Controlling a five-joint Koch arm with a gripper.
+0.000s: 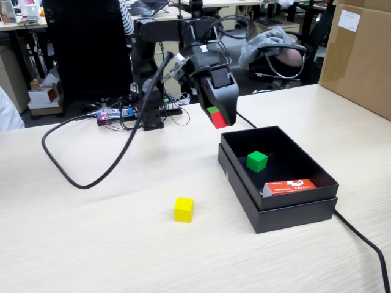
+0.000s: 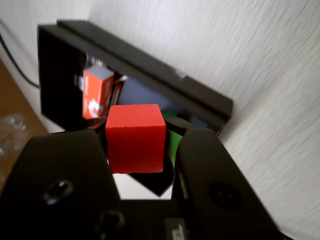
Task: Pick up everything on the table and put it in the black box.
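My gripper point(image 1: 219, 119) hangs in the air just beyond the far left corner of the black box point(image 1: 293, 210), shut on a red cube point(image 1: 219, 120). In the wrist view the red cube point(image 2: 136, 137) sits squeezed between the two black jaws of the gripper point(image 2: 140, 142), with the black box point(image 2: 150, 65) below and ahead. A green cube point(image 1: 256, 160) lies inside the box near its middle. A yellow cube point(image 1: 183, 209) rests on the pale wood table point(image 1: 91, 244), left of the box and apart from it.
An orange-red and white carton point(image 1: 290, 186) lies in the box's near end, also in the wrist view point(image 2: 97, 92). A thick black cable point(image 1: 79, 177) loops over the table at left; another cable point(image 1: 366, 244) runs off right. A brown cardboard box point(image 1: 360, 55) stands far right.
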